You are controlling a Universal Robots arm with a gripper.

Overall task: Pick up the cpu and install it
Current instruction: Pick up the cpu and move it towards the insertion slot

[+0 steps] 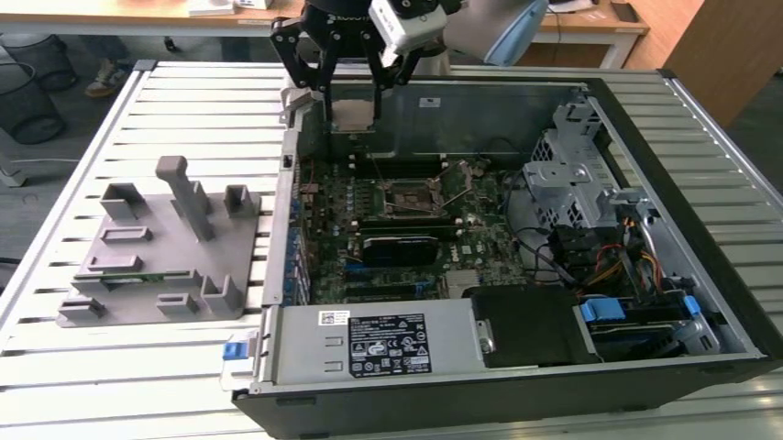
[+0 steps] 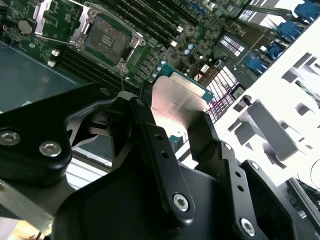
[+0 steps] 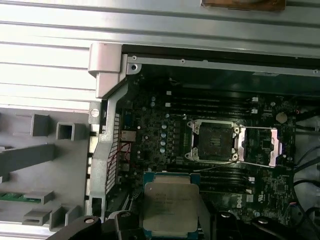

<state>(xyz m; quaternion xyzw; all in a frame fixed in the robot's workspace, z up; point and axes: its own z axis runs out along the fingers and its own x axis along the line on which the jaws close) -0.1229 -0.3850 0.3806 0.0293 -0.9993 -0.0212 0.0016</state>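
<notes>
Jaws pinching the cpu [image 2: 176,102] by two opposite edges: that is how I read the gripper [image 1: 351,108] from my station. In the second wrist view the two black fingers [image 2: 150,137] press against the chip's sides, with its silvery metal top facing that camera. In the first wrist view the cpu [image 3: 170,207] appears flat-on, and a darker rim shows along one edge.

1. Position of the cpu. In the exterior view I see it held in the air above the far edge of the open computer case [image 1: 685,302], towards the exterior view's left. It touches nothing but the fingers.

2. Socket. The socket [image 1: 410,197] lies on the motherboard [image 1: 490,243], below the chip and well apart from it. In the first wrist view the socket [image 3: 214,141] has its retaining frame swung open just beside it, and the square contact field is exposed.

3. Surroundings. The case lies on its side on a slatted metal worktop [image 1: 73,367]. A grey fixture block [image 1: 159,247] rests on the worktop just beside the case, on the exterior view's left. The silver power supply [image 1: 380,339] occupies the near edge of the case.
</notes>
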